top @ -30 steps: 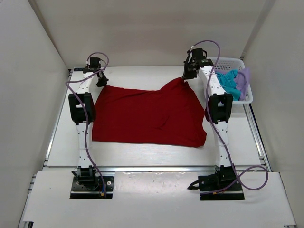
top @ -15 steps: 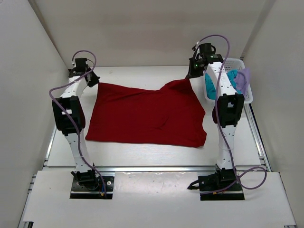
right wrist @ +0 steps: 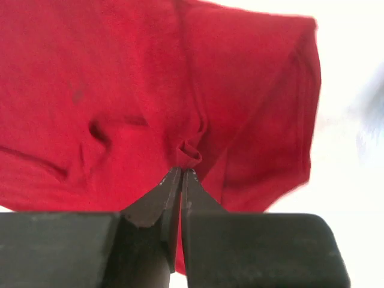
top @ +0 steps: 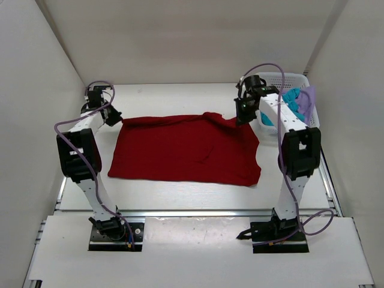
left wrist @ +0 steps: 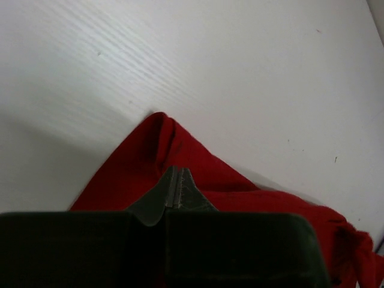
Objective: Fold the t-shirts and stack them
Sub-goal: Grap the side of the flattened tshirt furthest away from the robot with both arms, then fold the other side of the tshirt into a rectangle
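Well, both pairs of fingers are pinched tight. The left gripper (left wrist: 176, 175) has its dark jaws pressed together on a peaked corner of the plain red cloth short-sleeved t-shirt (top: 186, 150), and the fabric rises in a narrow ridge just past the tips. The right gripper (right wrist: 181, 172) is closed the same way, with a small puckered fold of the same red cloth caught between its tips and the rest of the garment spreading away beyond it.

From above, the two grippers hold the far edge of the shirt, one at its far left corner and one near its far right corner. That edge runs between them with a slight hump toward the right. The near part of the shirt lies spread on the white table (top: 180, 195), roughly midway between the two arms, with a few soft creases across it.

Off at the far right corner stands a white plastic mesh basket (top: 288, 76), just beyond the right arm. A crumpled teal-blue cloth t-shirt (top: 292, 99) sits in it, and beside that a pale lavender cloth t-shirt (top: 307, 99) lies against the basket's right wall.
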